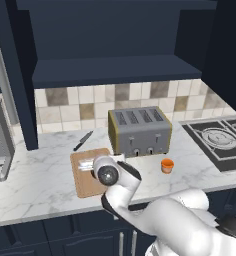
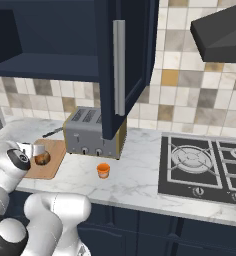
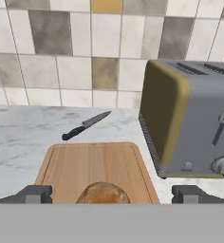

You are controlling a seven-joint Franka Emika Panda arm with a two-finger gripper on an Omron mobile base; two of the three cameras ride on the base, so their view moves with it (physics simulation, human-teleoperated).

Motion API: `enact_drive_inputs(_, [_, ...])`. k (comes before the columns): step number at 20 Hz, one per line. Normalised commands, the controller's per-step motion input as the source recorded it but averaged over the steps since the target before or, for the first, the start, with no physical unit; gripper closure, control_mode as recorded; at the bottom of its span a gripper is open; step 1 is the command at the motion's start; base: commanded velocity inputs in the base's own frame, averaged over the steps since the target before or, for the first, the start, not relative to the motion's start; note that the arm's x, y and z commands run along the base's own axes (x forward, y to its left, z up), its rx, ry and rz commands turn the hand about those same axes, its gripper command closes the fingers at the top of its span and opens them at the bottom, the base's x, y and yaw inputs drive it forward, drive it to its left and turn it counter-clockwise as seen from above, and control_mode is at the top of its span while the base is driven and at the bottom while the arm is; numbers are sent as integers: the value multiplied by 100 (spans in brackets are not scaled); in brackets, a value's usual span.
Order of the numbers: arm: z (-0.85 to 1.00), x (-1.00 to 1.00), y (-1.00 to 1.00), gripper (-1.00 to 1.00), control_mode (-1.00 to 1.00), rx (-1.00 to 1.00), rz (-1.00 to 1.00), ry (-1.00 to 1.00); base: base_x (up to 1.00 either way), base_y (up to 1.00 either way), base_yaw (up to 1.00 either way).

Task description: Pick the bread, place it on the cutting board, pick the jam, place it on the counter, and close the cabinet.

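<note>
Two of three look done: bread sits on the board between spread jaws of the gripper, jam mid-frame on the counter, cabinet open.

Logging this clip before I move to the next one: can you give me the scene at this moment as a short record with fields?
bread: brown roll on the cutting board, between the gripper fingers
gripper: spread wide either side of the roll, not clamped
jam: orange jar upright on the marble counter, in front of the toaster
knife: black-handled, on the counter behind the board
cabinet: navy door standing open
stove: gas hob right of the toaster
left to do: close the cabinet
</note>
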Motion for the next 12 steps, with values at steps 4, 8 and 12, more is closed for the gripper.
enact_drive_inputs(4, [24,-7,0,-100,-100,0,0,-18,0,0,0])
enact_drive_inputs(8, [27,-11,0,-100,-100,0,0,-17,0,0,0])
enact_drive_inputs(12, [31,-13,0,-100,-100,0,0,-16,0,0,0])
